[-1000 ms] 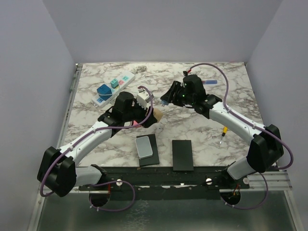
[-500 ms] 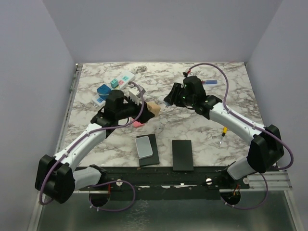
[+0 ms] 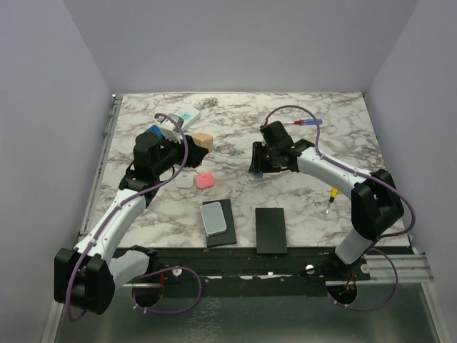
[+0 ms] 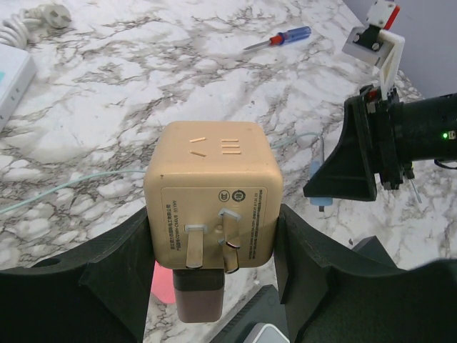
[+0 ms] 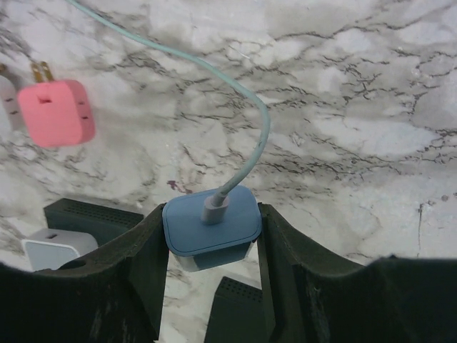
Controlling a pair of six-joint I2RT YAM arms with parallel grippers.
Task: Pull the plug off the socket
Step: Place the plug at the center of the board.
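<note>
Toward the far left of the marble surface (image 3: 235, 114), the left gripper (image 4: 211, 243) pinches a beige plug (image 4: 211, 179) by two opposite sides. Its fingers (image 4: 121, 264) press flat against the cube, whose prongs are bare and clear of the socket (image 3: 188, 113). The socket lies by the far left corner, partly hidden by the arm. Nearer the middle of the surface, the right gripper (image 5: 211, 246) is clamped on a blue charger (image 5: 211, 227) trailing a teal cable (image 5: 243, 93). We judge the beige plug to be out, which leaves setting it down. For that we would hold the squeeze square on the flat sides, lower the plug onto bare marble away from socket and cable, and release only once it rests. A blue plug (image 3: 152, 131) looks seated at the socket's near end, so that hand may be wanted there next. We count one socket, one beige plug, one blue plug, one blue charger and one pink plug (image 3: 205, 181). There are also two black blocks (image 3: 271, 230) at the near edge, with one grey charger (image 3: 213, 218) sitting on the left one, and two screwdrivers (image 3: 307, 123).
</note>
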